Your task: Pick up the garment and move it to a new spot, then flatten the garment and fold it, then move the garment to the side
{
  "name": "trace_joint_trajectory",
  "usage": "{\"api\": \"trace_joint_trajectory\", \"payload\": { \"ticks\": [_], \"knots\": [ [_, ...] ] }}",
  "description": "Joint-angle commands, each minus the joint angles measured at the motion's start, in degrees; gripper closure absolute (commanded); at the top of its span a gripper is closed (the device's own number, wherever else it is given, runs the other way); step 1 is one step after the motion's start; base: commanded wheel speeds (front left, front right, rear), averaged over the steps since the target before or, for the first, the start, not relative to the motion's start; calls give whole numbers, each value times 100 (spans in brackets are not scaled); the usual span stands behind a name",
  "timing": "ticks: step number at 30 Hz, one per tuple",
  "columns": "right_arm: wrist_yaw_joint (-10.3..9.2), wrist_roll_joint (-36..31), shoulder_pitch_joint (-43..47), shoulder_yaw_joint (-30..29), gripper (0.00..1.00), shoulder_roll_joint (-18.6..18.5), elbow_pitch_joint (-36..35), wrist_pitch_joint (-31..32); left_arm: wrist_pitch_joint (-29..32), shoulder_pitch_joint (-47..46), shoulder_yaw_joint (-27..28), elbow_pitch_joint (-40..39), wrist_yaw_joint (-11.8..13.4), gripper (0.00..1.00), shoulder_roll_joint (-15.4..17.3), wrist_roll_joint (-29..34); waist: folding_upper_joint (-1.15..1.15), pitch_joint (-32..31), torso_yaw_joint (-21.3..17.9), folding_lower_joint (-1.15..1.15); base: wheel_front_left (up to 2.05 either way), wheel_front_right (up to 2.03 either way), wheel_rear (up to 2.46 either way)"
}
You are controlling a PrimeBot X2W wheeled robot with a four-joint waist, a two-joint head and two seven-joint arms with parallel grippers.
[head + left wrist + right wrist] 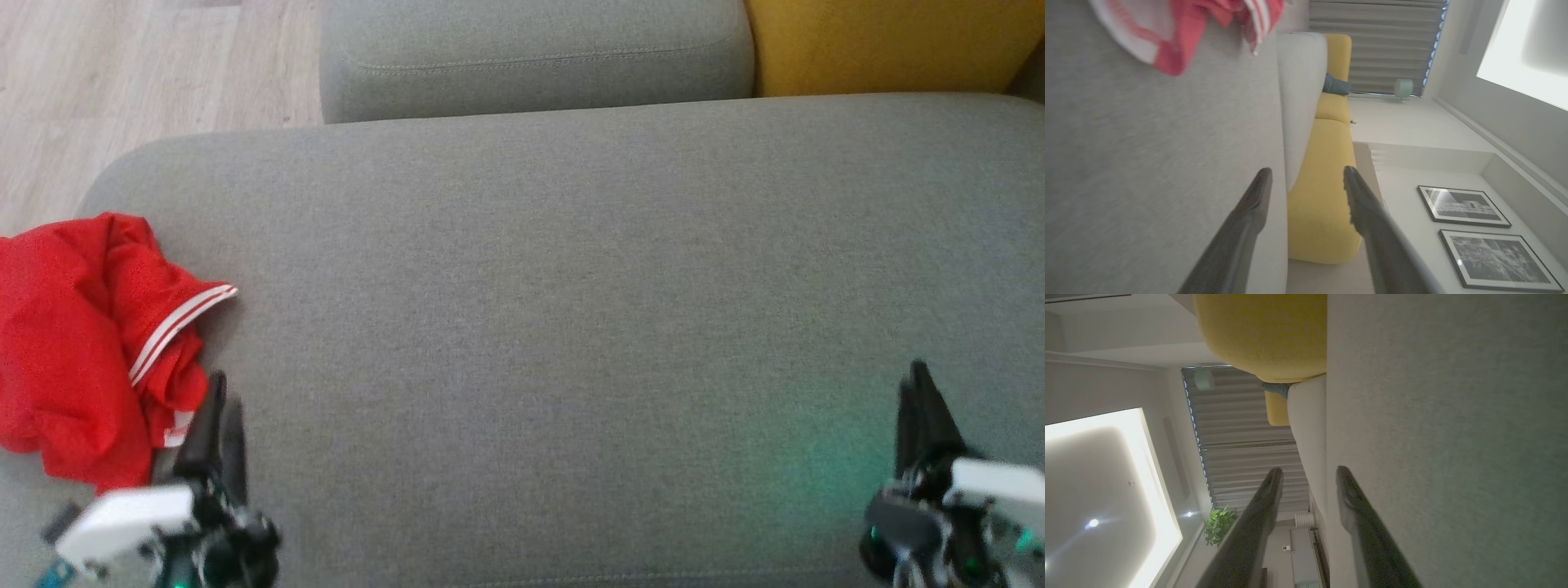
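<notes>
Red fabric: the garment point(82, 343) lies crumpled at the left edge of the grey sofa cushion point(571, 286), just left of the left end effector point(224, 398), which is the nearer one, fingers spread and empty. The right end effector point(914, 384), also parted and empty, sits well apart. The heap runs near-to-far, and its white-striped hem point(181, 327) points right.

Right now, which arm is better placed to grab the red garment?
Left. The left tool sits open and empty right beside the crumpled red garment at the left end of the grey cushion. The right tool, also open, is far off at its other end.
</notes>
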Motion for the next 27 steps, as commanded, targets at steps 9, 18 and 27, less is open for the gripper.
{"api": "trace_joint_trajectory", "payload": {
  "ticks": [9,18,27],
  "knots": [
    [0,-64,-90,115,0,-18,-175,-123,-106,-120,-92,-169,-6,0,25,53,0,1,1,0,0,0,0],
    [-1,-375,-159,244,0,-88,-236,-275,-270,-195,-214,-279,-9,0,91,287,0,2,2,0,0,0,0],
    [-1,-1123,-238,268,0,-152,-370,-429,-425,-292,-222,-438,-13,0,111,1007,0,5,17,0,0,0,0]
  ]
}}
